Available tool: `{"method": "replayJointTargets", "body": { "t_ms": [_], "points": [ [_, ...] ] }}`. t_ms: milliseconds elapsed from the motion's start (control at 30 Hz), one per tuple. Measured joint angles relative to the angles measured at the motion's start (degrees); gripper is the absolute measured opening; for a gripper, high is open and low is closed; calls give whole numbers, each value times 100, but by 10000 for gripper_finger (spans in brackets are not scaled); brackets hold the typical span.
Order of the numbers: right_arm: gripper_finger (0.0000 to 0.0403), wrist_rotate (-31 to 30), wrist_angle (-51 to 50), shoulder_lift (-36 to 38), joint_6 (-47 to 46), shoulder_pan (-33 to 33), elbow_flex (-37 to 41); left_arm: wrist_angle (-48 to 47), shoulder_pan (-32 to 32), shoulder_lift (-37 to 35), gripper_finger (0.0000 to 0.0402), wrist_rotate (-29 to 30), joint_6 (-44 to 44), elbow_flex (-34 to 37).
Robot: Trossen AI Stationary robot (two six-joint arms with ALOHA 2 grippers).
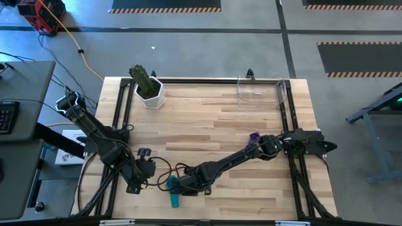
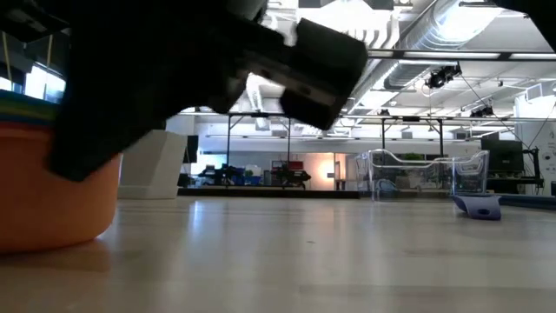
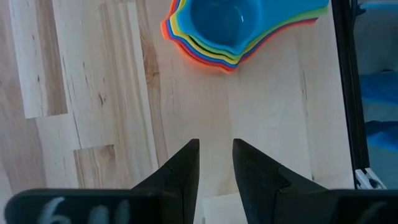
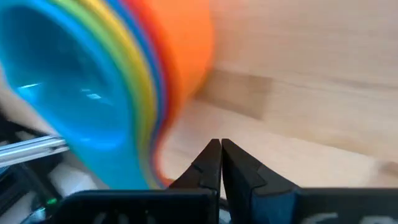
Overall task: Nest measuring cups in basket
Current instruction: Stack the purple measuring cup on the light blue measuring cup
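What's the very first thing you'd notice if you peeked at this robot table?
The bright rainbow stack of measuring cups, nested together on the wood near the table's front edge, with the teal one on top. The right pincer sits shut right beside that stack, and the left pincer hovers close by with its fingers apart. Far off, a lone purple cup lies mid-table, and the clear basket waits at the back edge.

I see a nested stack of measuring cups point(image 3: 231, 28): teal innermost, then green, yellow, blue, orange outermost. A lone purple cup point(image 1: 254, 136) sits on pale striped wood desk point(image 1: 207, 119); my fingers point(image 3: 180, 177) are black.
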State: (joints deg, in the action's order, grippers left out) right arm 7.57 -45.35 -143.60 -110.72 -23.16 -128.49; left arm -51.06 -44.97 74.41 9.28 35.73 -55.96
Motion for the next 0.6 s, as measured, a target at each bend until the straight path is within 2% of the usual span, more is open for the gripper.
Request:
{"method": "replayJointTargets", "body": {
  "t_ms": [233, 600],
  "points": [
    [4, -83, -1167, 299, 18, -4, -2, 173, 0, 31, 87, 24, -243, 0],
    [4, -889, -3088, 987, 40, -13, -2, 78, 52, 31, 87, 68, -253, 0]
  ]
}}
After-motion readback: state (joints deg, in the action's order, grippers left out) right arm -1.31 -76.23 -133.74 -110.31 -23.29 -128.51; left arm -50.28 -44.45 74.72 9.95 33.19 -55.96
